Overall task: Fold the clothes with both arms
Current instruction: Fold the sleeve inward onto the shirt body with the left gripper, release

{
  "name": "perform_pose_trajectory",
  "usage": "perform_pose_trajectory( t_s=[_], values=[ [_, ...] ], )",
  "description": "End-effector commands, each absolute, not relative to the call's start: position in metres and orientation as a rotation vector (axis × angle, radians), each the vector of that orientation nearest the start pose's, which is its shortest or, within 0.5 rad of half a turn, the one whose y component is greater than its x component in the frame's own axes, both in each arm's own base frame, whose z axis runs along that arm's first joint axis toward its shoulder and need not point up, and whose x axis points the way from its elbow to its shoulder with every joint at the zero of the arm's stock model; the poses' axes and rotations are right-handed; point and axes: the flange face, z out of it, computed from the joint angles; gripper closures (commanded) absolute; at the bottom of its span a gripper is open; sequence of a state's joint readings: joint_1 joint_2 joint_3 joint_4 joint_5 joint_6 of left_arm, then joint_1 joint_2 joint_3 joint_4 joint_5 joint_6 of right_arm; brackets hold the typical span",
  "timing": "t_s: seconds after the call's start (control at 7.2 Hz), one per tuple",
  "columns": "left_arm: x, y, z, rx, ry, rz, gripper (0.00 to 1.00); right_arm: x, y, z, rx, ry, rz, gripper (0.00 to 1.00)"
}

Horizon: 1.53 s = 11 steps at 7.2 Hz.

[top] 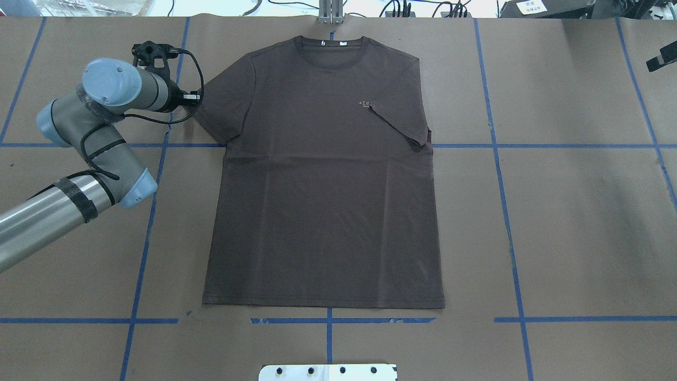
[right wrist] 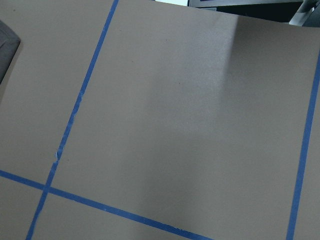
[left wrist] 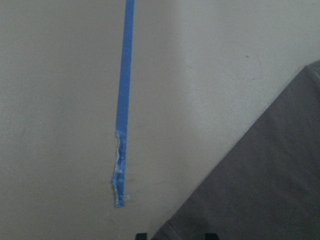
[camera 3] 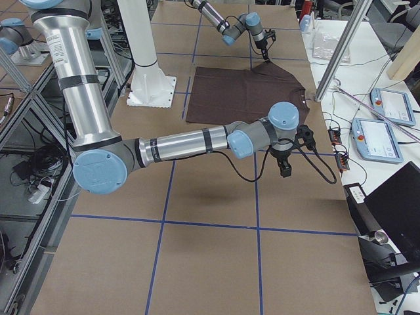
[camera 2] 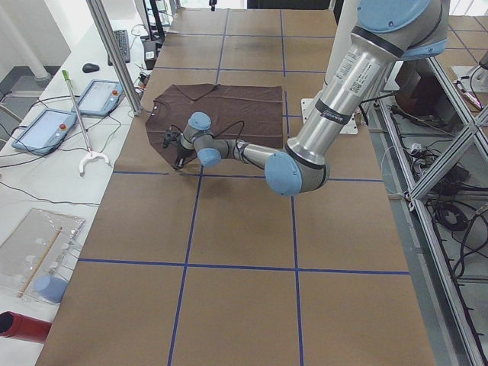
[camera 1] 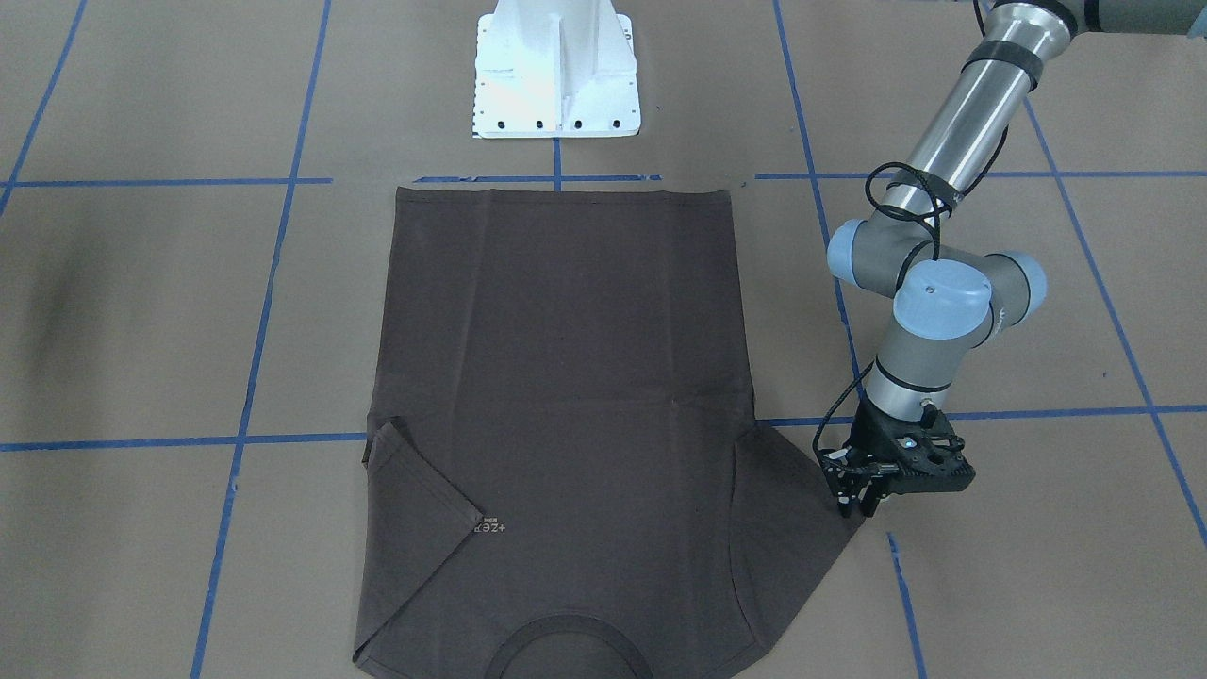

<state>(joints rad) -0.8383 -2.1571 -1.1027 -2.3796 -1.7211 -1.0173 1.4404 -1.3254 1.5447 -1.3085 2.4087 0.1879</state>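
T-shirt [top: 322,185] lies flat, left fingers [camera 1: 872,503] narrowly parted at sleeve [camera 1: 801,500]; right fingers [camera 3: 286,168] unclear.

The only legible print is the small pale lettering [top: 366,102] on the chest of the T-shirt [top: 322,211], below and to the right of the collar [top: 330,53] in the overhead view. It reads "+ze", and a folded-in sleeve [top: 402,124] covers its end. A finer line under it is too small to read. From the front-facing camera the same lettering [camera 1: 490,528] shows upside down. Two white tags [top: 331,43] inside the collar show no legible print. A white sticker [camera 2: 353,82] on the left arm [camera 2: 320,130] and a white sheet [top: 531,6] beyond the far edge of the bench [top: 582,211] carry marks too small to make out.
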Motion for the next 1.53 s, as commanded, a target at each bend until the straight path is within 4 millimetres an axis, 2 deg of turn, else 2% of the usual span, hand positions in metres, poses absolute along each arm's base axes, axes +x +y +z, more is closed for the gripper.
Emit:
perform_pose_trajectory(
  t_s=[0.0, 0.14, 0.42, 0.56, 0.69, 0.83, 1.11, 1.25, 1.39],
  values=[
    [0.423, -0.646, 0.446, 0.494, 0.802, -0.186, 1.0, -0.02, -0.608, 0.502, 0.316, -0.883, -0.148, 0.0],
    [0.422, -0.647, 0.441, 0.497, 0.806, -0.186, 1.0, -0.02, -0.608, 0.502, 0.316, -0.885, -0.148, 0.0],
    [0.423, -0.647, 0.396, 0.513, 0.836, -0.188, 1.0, -0.02, -0.608, 0.502, 0.316, -0.885, -0.148, 0.0],
    [0.433, -0.657, 0.347, 0.483, 0.809, -0.201, 1.0, -0.02, -0.608, 0.502, 0.316, -0.883, -0.148, 0.0],
    [0.445, -0.663, 0.307, 0.448, 0.8, -0.237, 1.0, -0.02, -0.608, 0.501, 0.318, -0.881, -0.147, 0.0],
    [0.472, -0.655, 0.279, 0.418, 0.826, -0.261, 1.0, -0.02, -0.609, 0.502, 0.318, -0.879, -0.146, 0.0],
    [0.509, -0.654, 0.265, 0.378, 0.824, -0.275, 1.0, -0.02, -0.609, 0.501, 0.318, -0.88, -0.144, 0.0],
    [0.516, -0.656, 0.266, 0.377, 0.811, -0.284, 1.0, -0.02, -0.609, 0.501, 0.317, -0.88, -0.141, 0.0],
    [0.515, -0.656, 0.266, 0.386, 0.808, -0.267, 0.53, -0.02, -0.609, 0.5, 0.318, -0.881, -0.14, 0.0]
  ],
)
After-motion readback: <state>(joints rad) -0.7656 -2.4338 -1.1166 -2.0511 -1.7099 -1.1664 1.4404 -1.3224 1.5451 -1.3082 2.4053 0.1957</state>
